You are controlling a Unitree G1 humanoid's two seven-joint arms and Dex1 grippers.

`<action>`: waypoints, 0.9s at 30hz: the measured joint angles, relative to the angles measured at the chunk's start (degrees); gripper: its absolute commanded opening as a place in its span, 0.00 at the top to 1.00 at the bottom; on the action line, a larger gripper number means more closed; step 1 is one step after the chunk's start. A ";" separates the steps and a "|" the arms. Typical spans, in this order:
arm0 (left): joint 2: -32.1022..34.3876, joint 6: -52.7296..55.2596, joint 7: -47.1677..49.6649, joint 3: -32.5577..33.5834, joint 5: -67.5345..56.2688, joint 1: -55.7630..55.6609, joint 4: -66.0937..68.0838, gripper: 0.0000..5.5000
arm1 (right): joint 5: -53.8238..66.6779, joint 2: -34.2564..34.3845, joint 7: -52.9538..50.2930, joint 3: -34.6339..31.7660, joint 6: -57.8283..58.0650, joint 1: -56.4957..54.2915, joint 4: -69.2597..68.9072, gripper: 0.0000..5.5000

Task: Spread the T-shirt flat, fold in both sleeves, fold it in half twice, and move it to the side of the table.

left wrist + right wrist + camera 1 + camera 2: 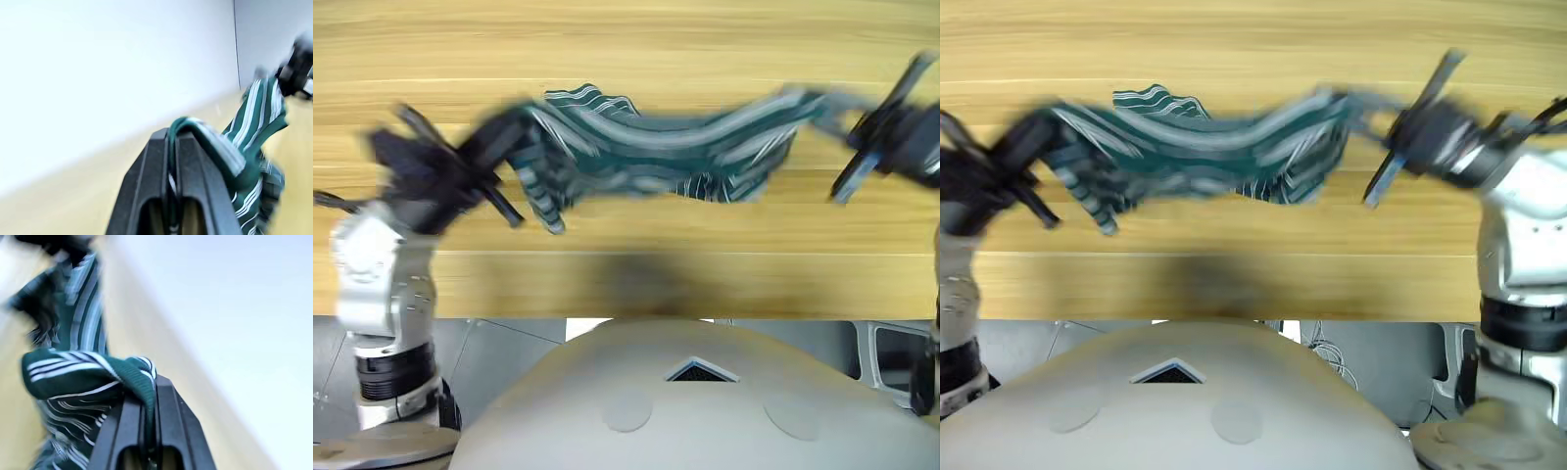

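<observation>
Here the left claw (172, 147) is pressed together on a bunched edge of the green striped T-shirt (656, 147), and the right claw (150, 391) pinches the opposite edge. The cloth stretches between them, sagging mid-span over the wooden worktop (607, 39).

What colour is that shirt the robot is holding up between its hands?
The T-shirt is dark green with thin white stripes, clearest in the right wrist view.

The light wood-grain table (626, 39) is beneath the green-and-white striped T-shirt (656, 147), which is held up in the air.
</observation>
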 measured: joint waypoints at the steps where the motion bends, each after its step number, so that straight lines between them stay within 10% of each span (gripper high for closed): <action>1: 1.63 2.18 1.02 0.33 -0.42 -5.78 3.94 1.00 | -0.69 0.82 -0.62 1.46 2.57 -5.41 4.96 0.99; 6: 2.83 5.67 3.38 -5.21 7.89 -36.60 36.39 1.00 | -6.42 6.97 -1.13 6.73 4.69 -29.46 30.67 0.99; 10: 5.66 9.13 -0.40 -2.65 2.33 -40.88 28.80 1.00 | -0.41 4.47 4.16 2.37 8.61 -34.16 29.39 0.99; 15: 2.42 7.75 0.77 -10.61 12.41 -58.36 54.13 1.00 | -5.53 8.62 0.71 5.81 10.49 -44.72 43.64 0.99; 27: -3.43 3.49 31.88 -20.23 36.48 -105.05 105.12 1.00 | -29.21 20.48 -34.16 14.56 8.16 -89.43 88.25 0.99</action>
